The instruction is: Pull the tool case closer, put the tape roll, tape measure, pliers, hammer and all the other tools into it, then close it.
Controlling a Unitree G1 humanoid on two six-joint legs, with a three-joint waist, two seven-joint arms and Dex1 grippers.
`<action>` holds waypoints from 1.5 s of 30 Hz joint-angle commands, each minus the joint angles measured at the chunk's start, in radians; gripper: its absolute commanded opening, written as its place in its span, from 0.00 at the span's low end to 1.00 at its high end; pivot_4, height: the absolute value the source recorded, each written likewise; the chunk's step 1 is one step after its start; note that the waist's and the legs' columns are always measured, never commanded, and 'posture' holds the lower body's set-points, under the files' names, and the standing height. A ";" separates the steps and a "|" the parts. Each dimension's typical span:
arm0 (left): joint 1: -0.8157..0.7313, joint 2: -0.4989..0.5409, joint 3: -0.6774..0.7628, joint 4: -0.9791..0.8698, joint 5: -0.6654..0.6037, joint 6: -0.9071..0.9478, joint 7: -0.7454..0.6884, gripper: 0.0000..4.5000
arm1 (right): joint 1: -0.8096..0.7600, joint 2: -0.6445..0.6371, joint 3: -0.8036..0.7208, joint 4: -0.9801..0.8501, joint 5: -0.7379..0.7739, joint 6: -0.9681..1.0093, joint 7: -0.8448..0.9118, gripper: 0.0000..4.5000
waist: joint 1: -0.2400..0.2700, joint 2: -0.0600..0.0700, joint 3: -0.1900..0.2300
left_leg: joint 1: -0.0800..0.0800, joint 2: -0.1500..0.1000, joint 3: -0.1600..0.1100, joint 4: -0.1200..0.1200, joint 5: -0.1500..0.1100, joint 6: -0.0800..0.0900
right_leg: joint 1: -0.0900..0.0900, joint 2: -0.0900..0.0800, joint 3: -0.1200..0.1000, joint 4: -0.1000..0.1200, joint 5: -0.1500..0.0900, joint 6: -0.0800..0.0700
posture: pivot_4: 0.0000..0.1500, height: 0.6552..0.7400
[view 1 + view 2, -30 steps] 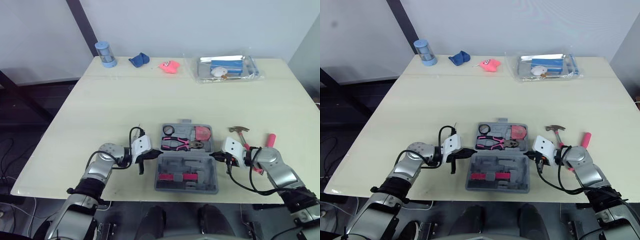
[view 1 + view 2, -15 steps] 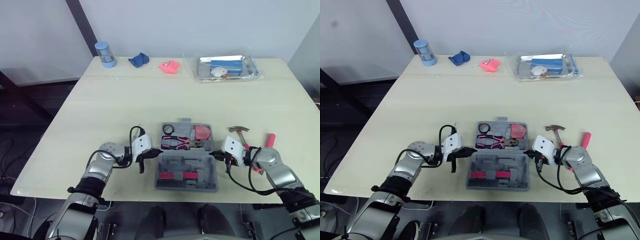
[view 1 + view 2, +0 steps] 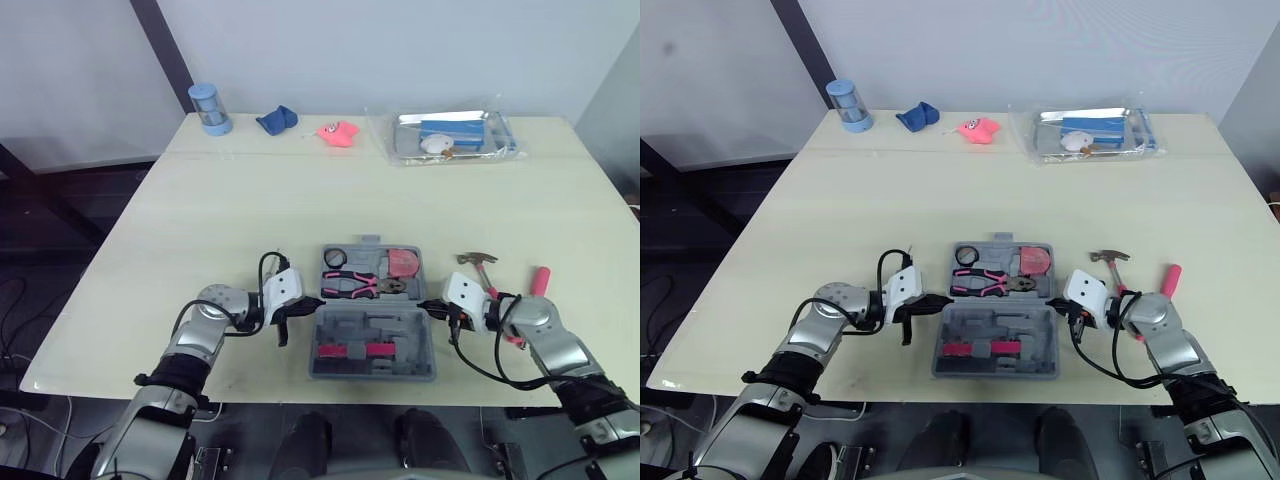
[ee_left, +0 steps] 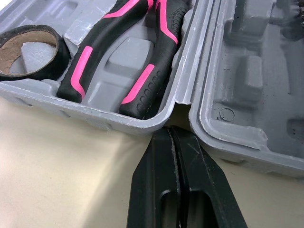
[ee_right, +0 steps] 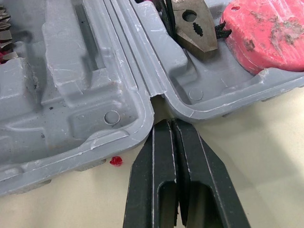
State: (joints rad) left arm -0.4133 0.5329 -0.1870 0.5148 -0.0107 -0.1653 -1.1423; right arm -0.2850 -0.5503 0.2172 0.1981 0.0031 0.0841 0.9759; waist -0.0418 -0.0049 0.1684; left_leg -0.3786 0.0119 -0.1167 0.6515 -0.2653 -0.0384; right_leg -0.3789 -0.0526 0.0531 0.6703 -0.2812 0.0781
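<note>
The grey tool case (image 3: 375, 322) lies open near the table's front edge. Its far half holds the black tape roll (image 3: 337, 259), the pink-and-black pliers (image 3: 360, 287) and the pink tape measure (image 3: 404, 264). The hammer (image 3: 478, 260) lies on the table just right of the case, and a pink-handled tool (image 3: 541, 276) lies beyond it. My left gripper (image 4: 170, 135) is shut, its tips at the hinge notch on the case's left side. On the right side, my right gripper (image 5: 165, 126) is also shut at the hinge notch.
At the table's far edge stand a blue cylinder (image 3: 205, 107), a blue cloth (image 3: 276, 120), a pink toy (image 3: 338, 133) and a clear packet of items (image 3: 455, 135). The case's near edge lies close to the table's front edge (image 3: 250, 388).
Both grippers stay at the case's hinge. The case's near half looks very slightly shorter than a second ago.
</note>
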 commanded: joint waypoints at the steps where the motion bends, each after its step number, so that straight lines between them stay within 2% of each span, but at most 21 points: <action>1: -0.002 -0.013 -0.018 0.009 0.010 -0.002 0.011 0.00 | -0.026 0.021 0.004 -0.037 0.020 -0.036 0.006 0.02 | 0.000 0.000 0.000 | 0.000 0.000 0.000 0.000 0.000 0.000 | 0.000 0.000 0.000 0.000 0.000 0.000 | 1.00 1.00; 28: 0.010 -0.013 -0.020 0.000 0.008 0.004 0.009 0.00 | -0.038 0.042 0.005 0.004 0.002 -0.085 -0.010 0.02 | -0.001 0.000 0.000 | 0.000 0.000 0.000 0.000 0.000 0.000 | 0.000 0.000 0.000 0.000 0.000 0.000 | 1.00 1.00; 37: 0.016 -0.001 -0.012 -0.002 0.005 0.004 0.005 0.00 | -0.006 0.011 -0.001 -0.021 -0.002 -0.044 -0.002 0.02 | -0.001 0.000 0.000 | 0.000 0.000 0.000 0.000 0.000 0.000 | 0.000 0.000 0.000 0.001 0.000 0.000 | 1.00 1.00; 45: 0.065 0.039 0.021 -0.081 -0.026 0.043 0.017 0.00 | 0.048 -0.032 -0.061 -0.077 0.032 -0.008 -0.018 0.02 | -0.002 0.000 0.000 | 0.000 0.000 0.000 0.000 0.000 0.000 | 0.000 0.000 0.000 0.000 0.000 0.000 | 1.00 1.00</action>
State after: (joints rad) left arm -0.3684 0.5517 -0.1827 0.4526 -0.0302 -0.1373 -1.1264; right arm -0.2407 -0.5651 0.1905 0.1636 0.0093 0.0745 0.9606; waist -0.0438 -0.0048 0.1683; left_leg -0.3786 0.0119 -0.1167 0.6514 -0.2654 -0.0384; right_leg -0.3791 -0.0527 0.0534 0.6708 -0.2813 0.0780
